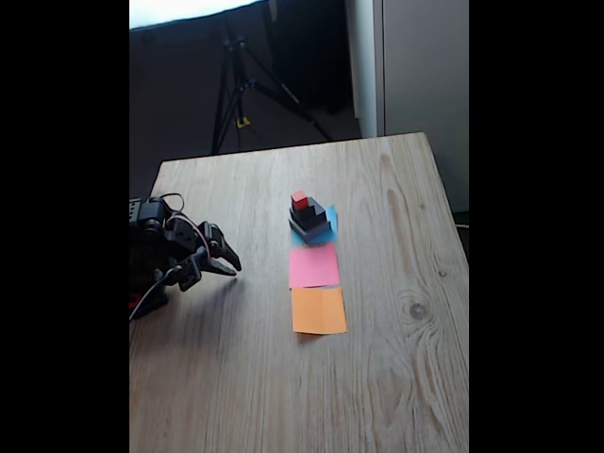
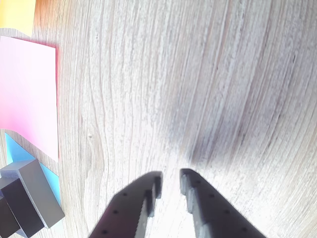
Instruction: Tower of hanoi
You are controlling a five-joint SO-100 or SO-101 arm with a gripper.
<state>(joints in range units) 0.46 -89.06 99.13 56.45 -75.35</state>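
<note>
The tower of hanoi (image 1: 309, 219) stands stacked on a blue paper square (image 1: 328, 229) mid-table, with the tiny red cube (image 1: 299, 199) on top. In the wrist view its wide grey block (image 2: 43, 194) and the black block (image 2: 20, 208) above it show at the lower left, on the blue paper (image 2: 50, 177). My gripper (image 1: 223, 263) hovers low over the table at the left, well away from the stack. Its fingers (image 2: 171, 178) stand a little apart with bare wood between them and hold nothing.
A pink paper square (image 1: 313, 266) and an orange one (image 1: 318, 310) lie in a row in front of the tower; both also show in the wrist view, pink (image 2: 27, 99) and orange (image 2: 17, 15). A tripod (image 1: 236, 85) stands behind the wooden table (image 1: 396, 377).
</note>
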